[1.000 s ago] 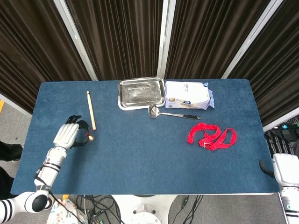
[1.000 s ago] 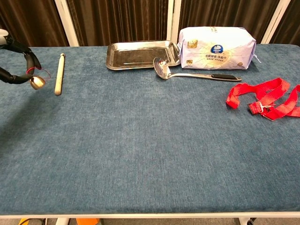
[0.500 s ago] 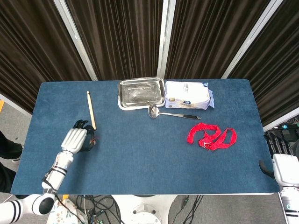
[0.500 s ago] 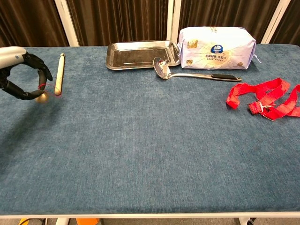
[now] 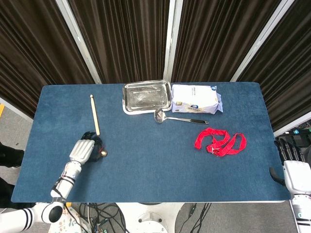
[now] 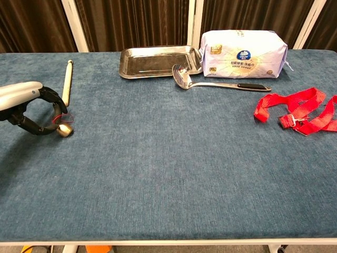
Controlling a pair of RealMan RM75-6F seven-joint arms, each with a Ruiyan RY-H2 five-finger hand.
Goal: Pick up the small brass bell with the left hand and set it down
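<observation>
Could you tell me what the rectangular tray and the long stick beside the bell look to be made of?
The tray looks like polished metal, probably stainless steel: silvery with mirror-like reflections. The stick looks like unfinished pale wood: matte, cream-tan, no shine.

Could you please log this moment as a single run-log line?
left hand: holds brass bell low over table | right hand: idle at edge | phase: set-down

Open blue cloth spreads from the left hand [image 5: 83, 151] toward 3 and 6 o'clock. The wooden stick [image 5: 94, 114] (lying lengthwise) blocks 12 o'clock, just beyond the fingertips.
</observation>
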